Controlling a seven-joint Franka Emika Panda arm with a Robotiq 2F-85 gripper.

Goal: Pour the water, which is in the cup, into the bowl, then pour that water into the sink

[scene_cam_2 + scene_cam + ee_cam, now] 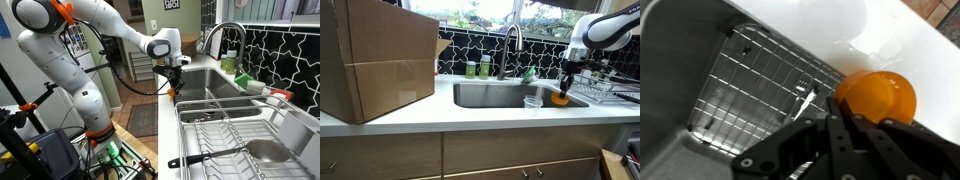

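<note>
The sink (495, 95) lies sunk in the white countertop (470, 118), the clear cup (532, 101) stands at its front edge, and just right of it the gripper (563, 89) is pinched shut on the rim of the orange bowl (561, 99).

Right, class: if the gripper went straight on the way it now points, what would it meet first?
The bowl: in the wrist view the shut gripper seems to pinch its rim, so nothing lies between. Depth is unclear; the sink opens just beside.
</note>
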